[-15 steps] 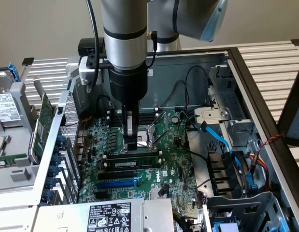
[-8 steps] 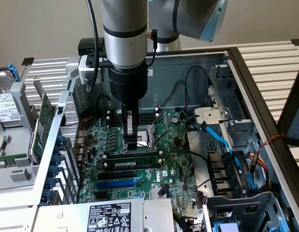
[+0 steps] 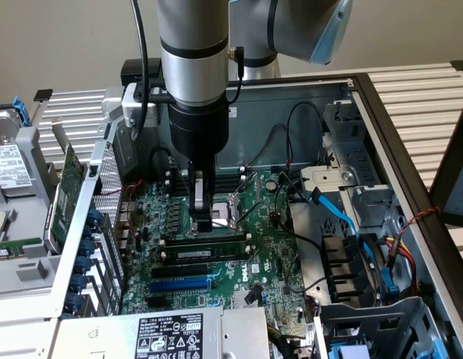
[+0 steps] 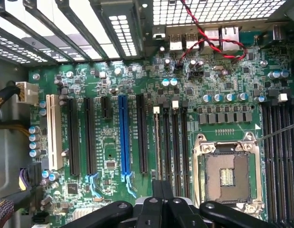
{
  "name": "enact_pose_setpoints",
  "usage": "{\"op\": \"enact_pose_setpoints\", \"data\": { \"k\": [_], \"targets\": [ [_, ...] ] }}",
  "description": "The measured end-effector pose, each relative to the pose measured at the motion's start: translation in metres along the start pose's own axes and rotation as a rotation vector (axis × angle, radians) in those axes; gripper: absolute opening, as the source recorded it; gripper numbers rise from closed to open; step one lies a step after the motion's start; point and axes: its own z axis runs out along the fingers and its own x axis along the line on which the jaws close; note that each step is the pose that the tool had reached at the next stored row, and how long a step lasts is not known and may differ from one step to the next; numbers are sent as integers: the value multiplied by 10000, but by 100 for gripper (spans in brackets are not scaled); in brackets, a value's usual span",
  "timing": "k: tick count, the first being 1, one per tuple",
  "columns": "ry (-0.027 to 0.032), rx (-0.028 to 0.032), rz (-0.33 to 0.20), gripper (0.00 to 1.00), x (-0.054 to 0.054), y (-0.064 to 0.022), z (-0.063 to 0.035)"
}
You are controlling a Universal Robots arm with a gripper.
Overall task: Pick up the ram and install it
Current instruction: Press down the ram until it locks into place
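Observation:
The ram (image 3: 216, 241) is a long thin green stick standing on edge in a black slot of the green motherboard (image 3: 272, 250), between white end clips. My gripper (image 3: 203, 223) points straight down over the stick's middle, fingers shut, tips well above its top edge; they do not touch it. In the wrist view the ram (image 4: 157, 142) shows edge-on as a thin pale line in the slot nearest the shut gripper (image 4: 162, 190). Nothing is held between the fingers.
The open CPU socket (image 3: 235, 206) (image 4: 227, 173) lies just behind the slots. A blue slot (image 3: 182, 284) (image 4: 123, 137) and black slots lie nearer the power supply (image 3: 171, 336). Blue cables (image 3: 343, 217) and drive bays fill the exterior view's right. A green expansion card (image 3: 66, 187) stands outside the case.

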Motion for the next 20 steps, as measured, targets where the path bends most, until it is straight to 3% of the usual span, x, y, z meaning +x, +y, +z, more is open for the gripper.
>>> {"op": "enact_pose_setpoints", "data": {
  "k": [20],
  "targets": [
    [-54, -117, 3145, 11, 0, 0, 2]
  ]
}}
